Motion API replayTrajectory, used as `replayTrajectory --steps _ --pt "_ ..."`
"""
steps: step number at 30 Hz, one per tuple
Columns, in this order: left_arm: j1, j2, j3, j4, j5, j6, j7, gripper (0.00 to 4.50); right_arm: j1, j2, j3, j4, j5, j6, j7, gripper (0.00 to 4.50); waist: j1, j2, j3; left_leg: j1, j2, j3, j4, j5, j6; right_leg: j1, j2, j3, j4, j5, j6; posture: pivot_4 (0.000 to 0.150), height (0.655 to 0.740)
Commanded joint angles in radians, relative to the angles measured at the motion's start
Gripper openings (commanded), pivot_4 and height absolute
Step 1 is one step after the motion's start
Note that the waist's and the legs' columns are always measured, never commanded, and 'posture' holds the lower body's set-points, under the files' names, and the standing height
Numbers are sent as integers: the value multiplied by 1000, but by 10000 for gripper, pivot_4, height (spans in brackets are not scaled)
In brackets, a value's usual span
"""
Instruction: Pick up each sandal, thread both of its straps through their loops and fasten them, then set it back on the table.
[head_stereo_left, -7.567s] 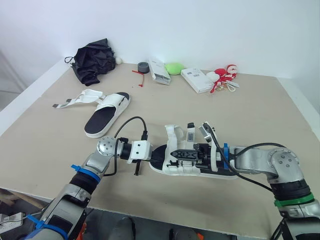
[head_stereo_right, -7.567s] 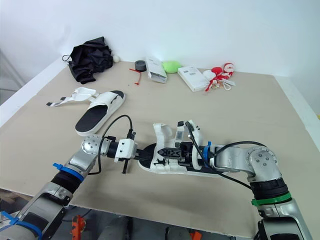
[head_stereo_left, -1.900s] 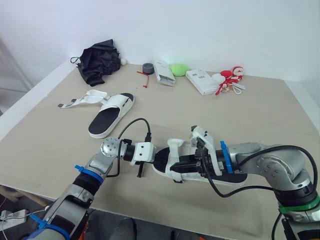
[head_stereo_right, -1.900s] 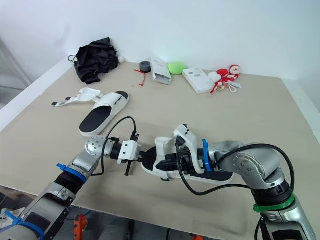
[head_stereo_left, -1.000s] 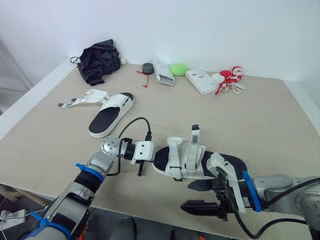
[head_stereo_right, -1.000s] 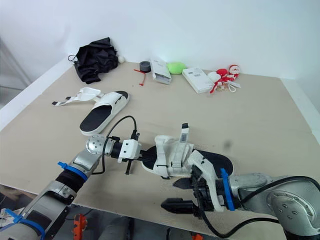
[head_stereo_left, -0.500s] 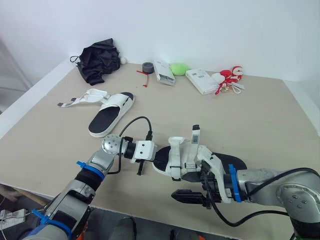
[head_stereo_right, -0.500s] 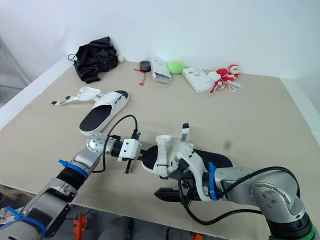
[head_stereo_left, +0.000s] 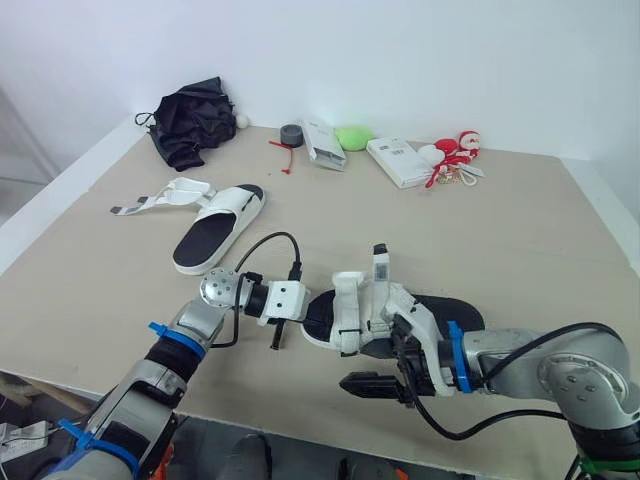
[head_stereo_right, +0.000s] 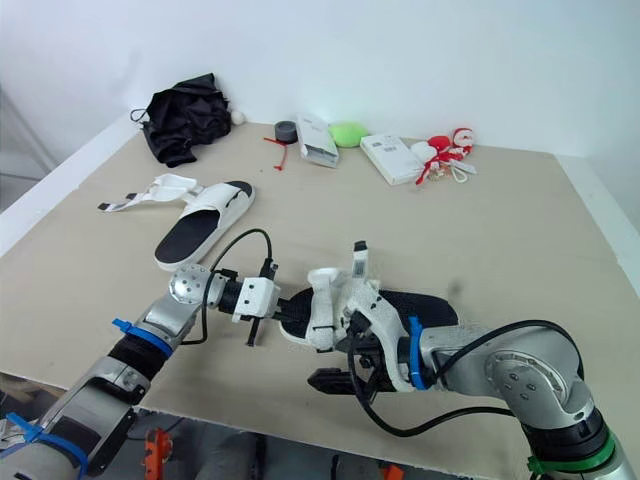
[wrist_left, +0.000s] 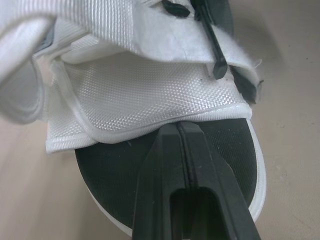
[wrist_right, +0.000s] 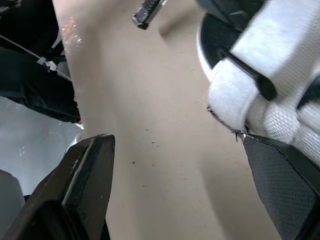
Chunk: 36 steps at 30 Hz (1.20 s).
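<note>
The near sandal (head_stereo_left: 425, 312), black footbed with white straps, lies on the table in front of me. One strap end with a tag (head_stereo_left: 380, 266) sticks up. My left gripper (head_stereo_left: 307, 308) is shut, its tips (wrist_left: 180, 129) resting on the footbed at the toe, just under the edge of the front strap (wrist_left: 145, 102). My right gripper (head_stereo_left: 385, 366) stands open along the sandal's near side, one finger (wrist_right: 85, 187) over the bare table, the other (wrist_right: 287, 182) beside the white straps. The second sandal (head_stereo_left: 215, 225) lies at the left with its straps (head_stereo_left: 160, 200) loose.
Along the back edge sit a black cloth (head_stereo_left: 195, 130), a grey tape roll (head_stereo_left: 292, 133), two white boxes (head_stereo_left: 325, 145) (head_stereo_left: 398, 162), a green object (head_stereo_left: 352, 138) and a red-and-white toy (head_stereo_left: 455, 155). The table's front edge (head_stereo_left: 300, 420) runs just below my right gripper.
My right gripper, nearly shut over the sandal before, has opened, come down and moved in against the near side of the sandal. The left gripper and the sandal have stayed put.
</note>
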Motion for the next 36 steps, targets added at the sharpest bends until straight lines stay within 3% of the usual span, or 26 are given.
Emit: replayTrajectory --steps 1,9,10,12,17,20,27,31,36 --pt "73 38 -85 76 102 58 -38 0 7 -5 -105 -14 30 -10 -59 43706 0 0 0 0 0 0 0 0 0 0 0 0 0 0 0 1500 7380" --pt "52 37 -87 91 104 51 -47 0 17 92 -81 37 135 -17 -129 43706 0 1 2 0 1 0 0 0 0 -1 2 0 0 0 0 1500 7380" --pt "49 36 -88 94 105 50 -48 0 11 105 -74 59 144 -13 -135 41513 0 1 2 0 1 0 0 0 0 -1 2 0 0 0 0 1500 7380" --pt "45 34 -88 97 105 49 -49 0 0 121 -57 92 152 -8 -141 36060 0 1 3 0 1 0 0 0 0 -1 2 0 0 0 0 1500 7380" --pt "48 31 -85 94 104 51 -46 0 -5 106 -49 110 168 2 -116 11082 0 3 4 -1 0 -1 -1 0 0 0 2 2 0 2 3 1500 7380" --pt "56 32 -86 89 104 52 -44 0 12 81 -53 94 180 0 -86 412 0 3 4 -1 0 -2 -1 0 0 0 3 2 0 2 3 1500 7380" --pt "59 28 -86 87 103 55 -39 0 35 30 -84 47 287 -40 20 412 0 4 4 -1 0 -2 -1 0 0 0 3 2 0 1 4 1500 7380" --pt "58 26 -86 87 102 55 -38 0 22 -4 -144 39 449 -110 112 412 0 3 5 -1 0 -2 -1 0 0 0 3 1 0 1 4 1500 7380" --pt "57 26 -89 89 104 52 -41 0 -140 10 -117 76 443 -186 120 412 1 5 10 -2 0 -2 -1 0 0 -1 3 2 0 1 4 1500 7380"
